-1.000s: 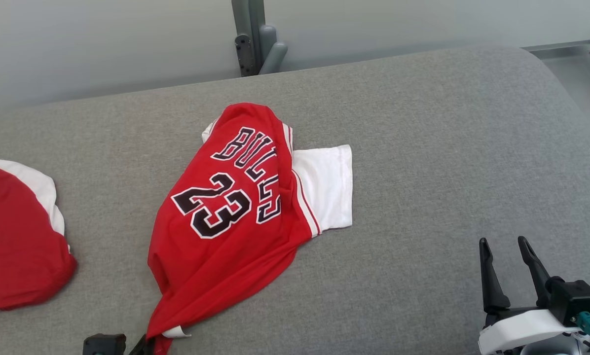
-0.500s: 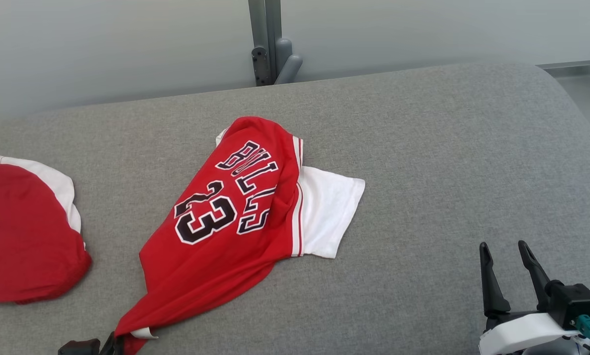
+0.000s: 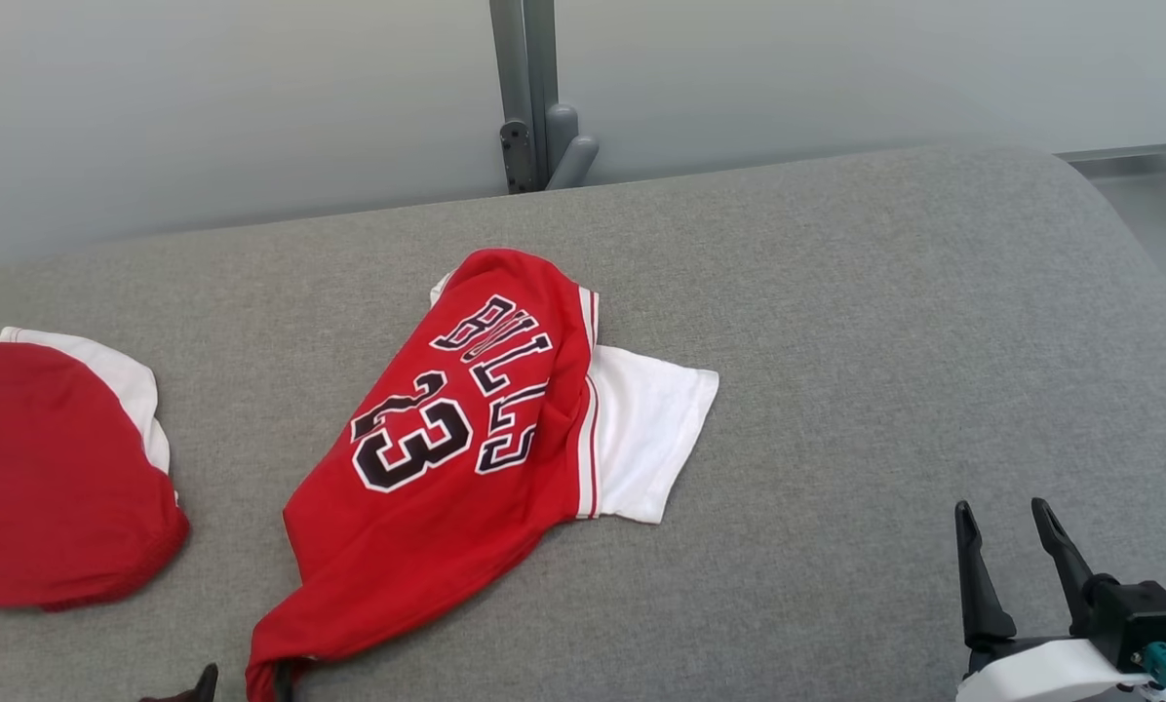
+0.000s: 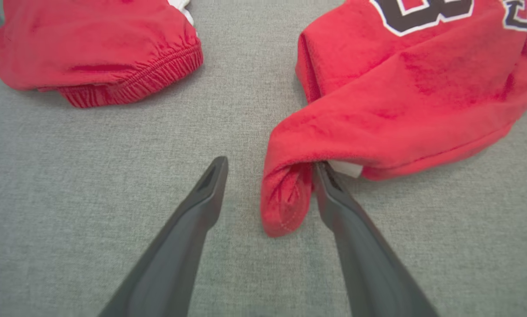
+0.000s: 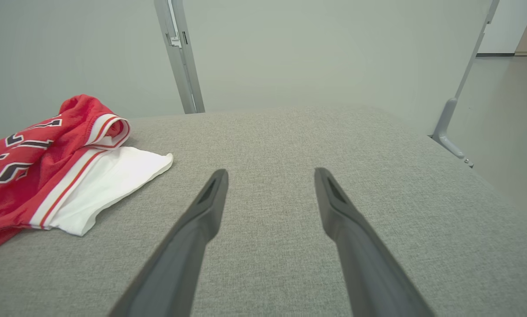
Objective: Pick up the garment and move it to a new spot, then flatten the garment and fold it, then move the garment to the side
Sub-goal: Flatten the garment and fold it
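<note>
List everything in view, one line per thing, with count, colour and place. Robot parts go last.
padded surface: one, grey fabric, under everything.
Bulls jersey: one, red with a white sleeve and a black 23, crumpled near the middle of the surface.
red garment: one, red with white trim and an elastic band, likely shorts, at the left, apart from the jersey.
metal post: one, grey, behind the surface's far edge.
wall panel: one, pale grey, at the back.
left gripper: one, dark fingers, open, astride the jersey's near corner, which lies against one finger.
right gripper: one, dark fingers, open, lower right over bare surface.
</note>
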Tool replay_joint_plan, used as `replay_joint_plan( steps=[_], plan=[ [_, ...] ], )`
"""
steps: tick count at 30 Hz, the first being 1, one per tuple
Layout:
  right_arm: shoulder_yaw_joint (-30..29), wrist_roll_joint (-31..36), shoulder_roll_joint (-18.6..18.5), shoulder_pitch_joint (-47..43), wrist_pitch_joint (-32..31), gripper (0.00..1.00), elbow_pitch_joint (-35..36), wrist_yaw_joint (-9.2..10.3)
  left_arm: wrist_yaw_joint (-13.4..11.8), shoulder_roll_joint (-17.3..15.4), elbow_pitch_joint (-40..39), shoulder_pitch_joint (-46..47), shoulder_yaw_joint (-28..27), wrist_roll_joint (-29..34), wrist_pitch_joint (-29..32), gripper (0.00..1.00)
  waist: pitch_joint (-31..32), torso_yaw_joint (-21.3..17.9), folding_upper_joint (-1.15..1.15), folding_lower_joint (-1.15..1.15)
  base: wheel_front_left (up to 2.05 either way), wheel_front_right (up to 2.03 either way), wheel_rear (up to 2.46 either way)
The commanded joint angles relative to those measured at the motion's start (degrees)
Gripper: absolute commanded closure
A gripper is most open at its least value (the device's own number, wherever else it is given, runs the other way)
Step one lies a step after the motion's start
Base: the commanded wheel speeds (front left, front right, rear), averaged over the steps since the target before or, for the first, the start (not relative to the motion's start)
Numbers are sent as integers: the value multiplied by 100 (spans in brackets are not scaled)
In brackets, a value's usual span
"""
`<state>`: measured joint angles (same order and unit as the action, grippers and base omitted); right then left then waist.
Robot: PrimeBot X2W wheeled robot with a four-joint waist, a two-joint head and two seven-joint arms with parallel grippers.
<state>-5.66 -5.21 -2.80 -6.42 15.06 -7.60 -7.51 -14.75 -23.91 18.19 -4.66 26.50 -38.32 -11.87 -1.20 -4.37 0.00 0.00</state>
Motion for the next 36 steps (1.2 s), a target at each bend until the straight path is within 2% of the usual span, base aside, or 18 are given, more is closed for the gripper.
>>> replay_joint_plan(
  steps=[1, 8, 14, 21, 25, 36],
  plan=[
    [-35, 59, -18, -61, 17, 0, 6, 4, -78, 16, -83, -166, -67, 21, -104, 0, 58, 28, 0, 0, 0, 0, 0],
    [-123, 108, -17, -127, 17, 0, 68, 4, -303, 168, -516, -579, -510, 99, -318, 0, 166, 182, 0, 0, 0, 0, 0],
    [-208, 101, -19, -166, 17, 0, 124, 4, -220, 503, -1001, -846, -1029, 344, -331, 0, 272, 293, 0, 0, 0, 0, 0],
    [-292, 100, -18, -203, 17, 0, 204, 4, 296, 1091, -1403, -1098, -1685, 1031, -332, 0, 350, 432, 0, 0, 0, 0, 0],
    [-370, 75, -17, -248, 17, 0, 216, 4, 724, 1348, -1376, -1181, -1957, 1390, -332, 0, 394, 512, 0, 0, 0, 0, 0],
    [-295, 2, -16, -300, 17, 0, 90, 4, 1725, 1785, -1147, -1111, -2387, 2127, -334, 0, 431, 698, 0, 0, 0, 0, 0]
  ],
)
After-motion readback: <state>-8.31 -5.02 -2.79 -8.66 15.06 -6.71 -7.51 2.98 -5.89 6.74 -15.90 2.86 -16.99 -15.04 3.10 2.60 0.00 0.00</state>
